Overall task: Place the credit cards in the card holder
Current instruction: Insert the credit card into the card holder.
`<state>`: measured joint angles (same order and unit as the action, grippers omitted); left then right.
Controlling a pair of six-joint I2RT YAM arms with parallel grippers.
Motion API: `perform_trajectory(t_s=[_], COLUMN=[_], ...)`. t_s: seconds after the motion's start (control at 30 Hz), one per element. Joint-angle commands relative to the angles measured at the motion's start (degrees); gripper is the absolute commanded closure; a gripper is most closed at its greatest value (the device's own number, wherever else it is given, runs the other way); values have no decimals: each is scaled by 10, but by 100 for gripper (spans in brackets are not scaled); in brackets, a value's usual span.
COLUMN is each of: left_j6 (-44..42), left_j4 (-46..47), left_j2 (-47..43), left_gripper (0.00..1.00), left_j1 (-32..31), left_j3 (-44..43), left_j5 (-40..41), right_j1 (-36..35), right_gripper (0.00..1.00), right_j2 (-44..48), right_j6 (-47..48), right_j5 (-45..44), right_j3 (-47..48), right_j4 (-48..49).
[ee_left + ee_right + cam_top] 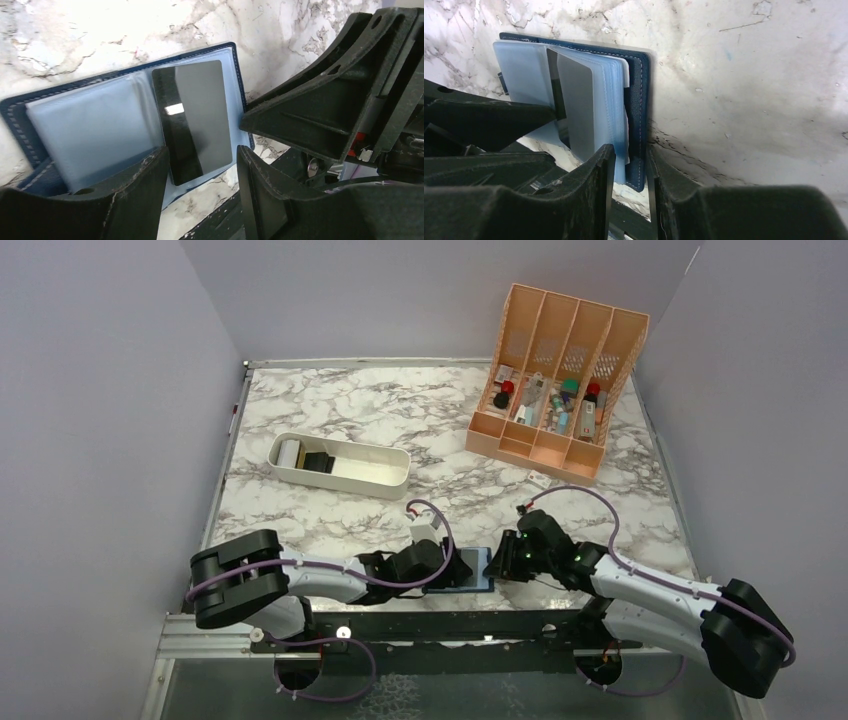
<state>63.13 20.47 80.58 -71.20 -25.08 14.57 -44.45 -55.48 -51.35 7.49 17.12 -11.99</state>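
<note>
At the table's near edge, about 6 o'clock, the navy card holder lies open. A dark card sits in its clear sleeve. The left gripper is spread around the card's end; the right gripper pinches the holder's edge.

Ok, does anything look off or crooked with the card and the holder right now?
Slightly. The dark card sits at a slant in the open card holder, and its lower end reaches almost to the edge of the clear sleeve. The holder itself lies at the table's near edge, between the two grippers. Nothing looks spilled or damaged.
</note>
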Motion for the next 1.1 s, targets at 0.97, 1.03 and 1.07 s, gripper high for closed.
perform_trajectory(t_s=[0.97, 1.03, 1.07], left_j6=[-72, -100, -116], left_j4=[-12, -90, -128], left_j2=[-44, -60, -67], left_gripper=[45, 44, 44], left_j1=[-9, -8, -8], left_j3=[-31, -62, -78], left_j5=[54, 83, 96], right_j1=[-3, -3, -3], right_gripper=[53, 50, 48], right_j2=[35, 45, 50], right_j6=[-16, -10, -9], right_j5=[-30, -38, -40], right_j3=[22, 28, 31], right_j4=[-61, -71, -75])
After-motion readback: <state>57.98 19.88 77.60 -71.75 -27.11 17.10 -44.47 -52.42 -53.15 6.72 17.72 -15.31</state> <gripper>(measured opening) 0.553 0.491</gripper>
